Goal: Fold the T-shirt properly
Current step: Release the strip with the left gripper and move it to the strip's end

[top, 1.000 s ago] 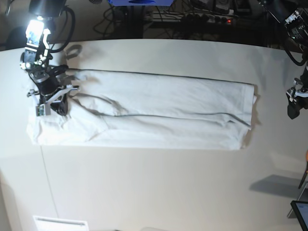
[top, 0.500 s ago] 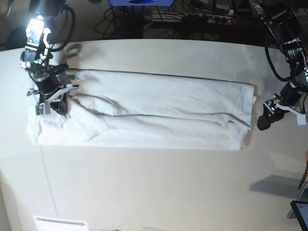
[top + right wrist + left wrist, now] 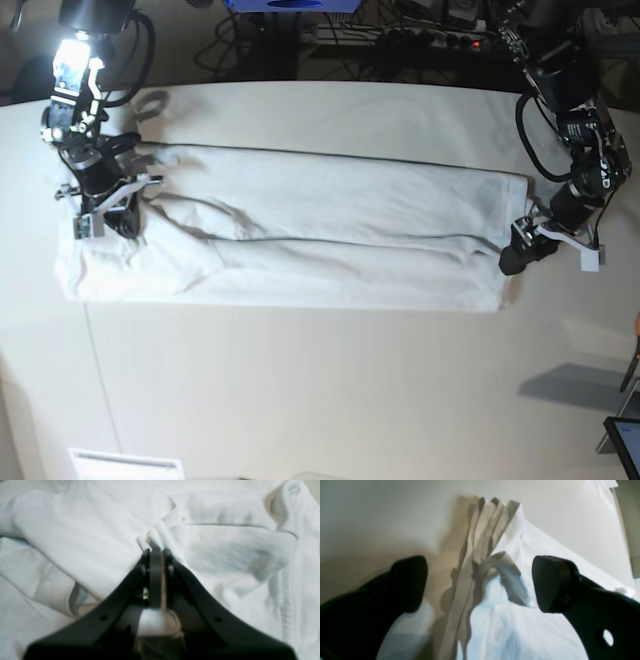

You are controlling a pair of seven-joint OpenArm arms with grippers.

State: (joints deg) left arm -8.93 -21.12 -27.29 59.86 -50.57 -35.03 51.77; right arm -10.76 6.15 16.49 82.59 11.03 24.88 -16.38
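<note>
With your right gripper (image 3: 156,551) clamped on the T-shirt (image 3: 330,235) and your left gripper (image 3: 480,585) spread wide over the stacked hems, you risked pinching only some layers.

The left hand (image 3: 530,245) has swung in, spread wide, to the T-shirt's (image 3: 330,230) edge.

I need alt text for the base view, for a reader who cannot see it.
A white T-shirt, folded into a long band, lies across an off-white table. The right claw is shut on the cloth at the picture's left end, and the open left claw reaches the shirt's other end.
</note>
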